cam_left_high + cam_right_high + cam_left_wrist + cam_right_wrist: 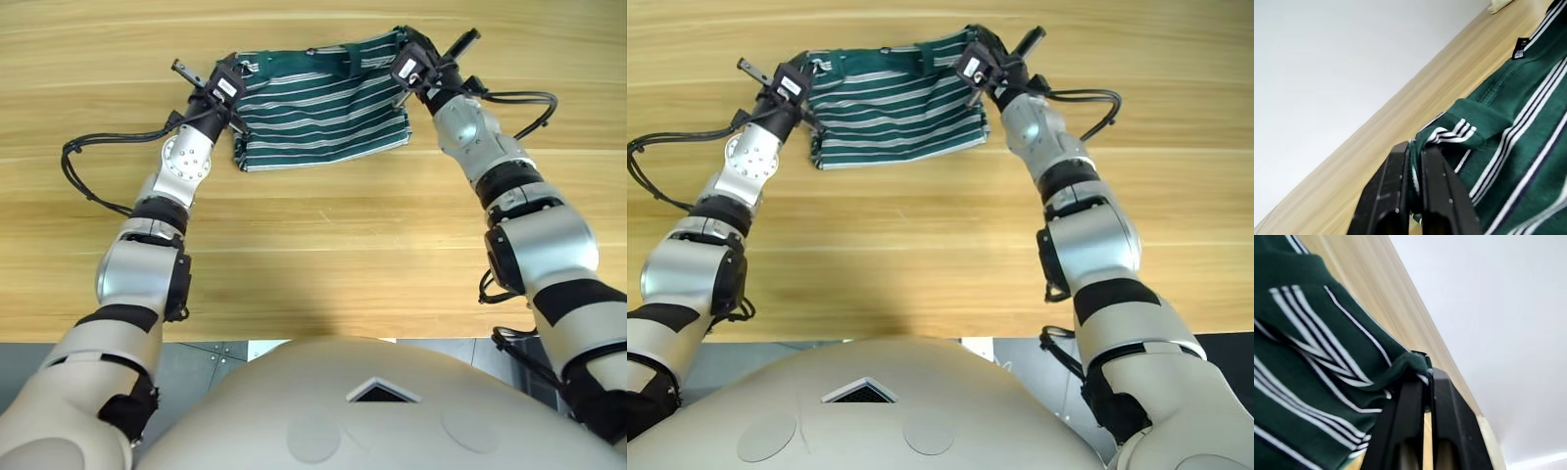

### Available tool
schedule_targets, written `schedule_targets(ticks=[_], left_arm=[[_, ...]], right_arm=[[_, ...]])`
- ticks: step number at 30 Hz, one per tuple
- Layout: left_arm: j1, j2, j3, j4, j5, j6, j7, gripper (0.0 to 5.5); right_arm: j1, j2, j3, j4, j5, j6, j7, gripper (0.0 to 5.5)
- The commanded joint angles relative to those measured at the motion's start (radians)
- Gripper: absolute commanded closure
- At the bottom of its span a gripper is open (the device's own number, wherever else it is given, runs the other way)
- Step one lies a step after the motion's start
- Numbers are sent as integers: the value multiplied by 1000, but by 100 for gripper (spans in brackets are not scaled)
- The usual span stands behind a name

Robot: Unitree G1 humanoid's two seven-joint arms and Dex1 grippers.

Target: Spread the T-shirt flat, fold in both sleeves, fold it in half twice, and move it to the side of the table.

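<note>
While both arms stretched out over the wooden table (313, 255), we counted one T-shirt (323, 113), green with white stripes, lying as a folded rectangle on the table's far half. We found two grippers on it, one at each far corner. The left gripper (1414, 152) pinched the shirt's far left corner, its two black fingers (1386, 191) pressed together on a bunched fold of cloth. The right gripper (1426, 374) pinched the far right corner likewise, its two fingers (1452, 421) nearly touching with the hem caught between them. The shirt's near edge lay flat on the wood.
</note>
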State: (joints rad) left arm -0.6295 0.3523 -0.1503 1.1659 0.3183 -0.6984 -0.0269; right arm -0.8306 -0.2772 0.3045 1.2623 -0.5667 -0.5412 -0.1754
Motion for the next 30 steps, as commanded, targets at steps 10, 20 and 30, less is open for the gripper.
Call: schedule_targets(ticks=[10, 20, 30], left_arm=[[-86, -26, -9, 110, 17, 107, -5, 469], [-193, -39, 28, 175, 4, 264, 52, 310], [-159, 42, 154, 172, -74, 262, 225, 236]], right_arm=[[-80, 81, 26, 61, -2, 96, -10, 423], [-100, 153, 72, 46, -39, 97, -69, 255], [24, 408, 478, 35, -348, 102, -75, 255]])
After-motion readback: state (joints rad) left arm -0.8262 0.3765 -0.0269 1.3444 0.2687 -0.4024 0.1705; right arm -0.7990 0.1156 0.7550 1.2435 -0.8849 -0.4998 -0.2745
